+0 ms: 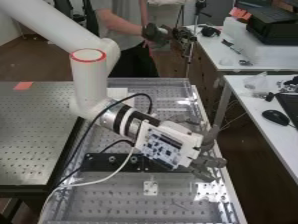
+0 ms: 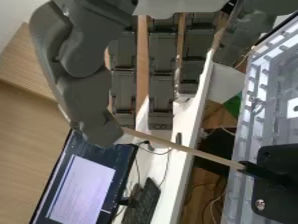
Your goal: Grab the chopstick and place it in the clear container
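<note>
High view. The white arm (image 1: pixel 88 82) is reaching in from upper left, with the hand (image 1: pixel 211 162) hanging over the perforated bench (image 1: pixel 120 202), on the far side of the wrist from the arm's shoulder. The black block (image 1: pixel 106 162) is lying across the bench, beside and partly behind the wrist. Hand state: I am not able to tell how far open it is, or whether it is gripping anything.

Wrist view. The chopstick (image 2: pixel 179 147) is slanting between the hand and a black socket (image 2: pixel 259 171) at the block. One end is meeting the socket; the other is overlapping the hand's outline, contact uncertain.

Handling, judged: pale, probably wooden; very light, stiff, smooth. Its thin round shaft is likely to be rolling or pivoting under a loose pinch. Best hold: the shaft between middle and hand-side end, leaving the socket end free. Drawing along its length should be safer than levering sideways, which is risking a snap.
</note>
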Action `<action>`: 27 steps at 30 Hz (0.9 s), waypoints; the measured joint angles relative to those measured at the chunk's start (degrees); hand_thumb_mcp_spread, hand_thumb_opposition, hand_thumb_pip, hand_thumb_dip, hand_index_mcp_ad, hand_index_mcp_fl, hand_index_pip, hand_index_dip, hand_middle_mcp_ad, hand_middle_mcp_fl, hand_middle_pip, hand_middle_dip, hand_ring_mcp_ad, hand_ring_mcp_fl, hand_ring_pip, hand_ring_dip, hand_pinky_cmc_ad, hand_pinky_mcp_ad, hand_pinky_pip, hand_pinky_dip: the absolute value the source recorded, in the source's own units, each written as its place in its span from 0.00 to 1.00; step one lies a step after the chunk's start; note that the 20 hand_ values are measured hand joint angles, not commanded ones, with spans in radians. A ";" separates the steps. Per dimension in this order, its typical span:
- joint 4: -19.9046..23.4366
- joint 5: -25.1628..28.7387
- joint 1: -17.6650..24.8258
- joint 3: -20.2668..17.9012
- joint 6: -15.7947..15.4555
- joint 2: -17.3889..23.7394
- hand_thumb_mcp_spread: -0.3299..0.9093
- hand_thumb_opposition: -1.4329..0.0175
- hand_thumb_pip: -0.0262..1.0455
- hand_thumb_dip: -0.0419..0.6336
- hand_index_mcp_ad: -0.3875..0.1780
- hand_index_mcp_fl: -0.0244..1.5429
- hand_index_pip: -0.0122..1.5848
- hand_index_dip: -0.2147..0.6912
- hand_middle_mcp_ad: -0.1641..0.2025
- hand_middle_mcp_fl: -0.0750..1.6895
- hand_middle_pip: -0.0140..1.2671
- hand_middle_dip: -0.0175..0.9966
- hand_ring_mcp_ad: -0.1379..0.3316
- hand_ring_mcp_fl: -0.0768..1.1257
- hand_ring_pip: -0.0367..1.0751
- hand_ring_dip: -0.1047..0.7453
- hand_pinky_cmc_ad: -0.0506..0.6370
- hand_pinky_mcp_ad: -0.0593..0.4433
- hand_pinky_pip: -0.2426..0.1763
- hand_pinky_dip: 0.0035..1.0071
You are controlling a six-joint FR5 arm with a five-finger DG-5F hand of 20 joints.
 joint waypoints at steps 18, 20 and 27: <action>-0.08 0.89 0.09 0.52 -0.75 -0.26 0.80 0.28 0.45 0.49 0.30 0.65 0.46 0.54 0.65 0.57 0.33 0.65 0.48 0.44 0.13 0.51 0.57 0.52 0.46 0.18; -0.18 0.92 0.09 0.63 -0.81 -0.29 0.80 0.28 0.45 0.49 0.29 0.65 0.46 0.54 0.66 0.56 0.33 0.65 0.48 0.45 0.12 0.51 0.59 0.51 0.46 0.17; -1.19 0.11 -0.09 1.26 -1.41 -0.34 0.80 0.29 0.45 0.49 0.28 0.65 0.39 0.54 0.65 0.57 0.33 0.65 0.47 0.45 0.12 0.51 0.60 0.52 0.49 0.18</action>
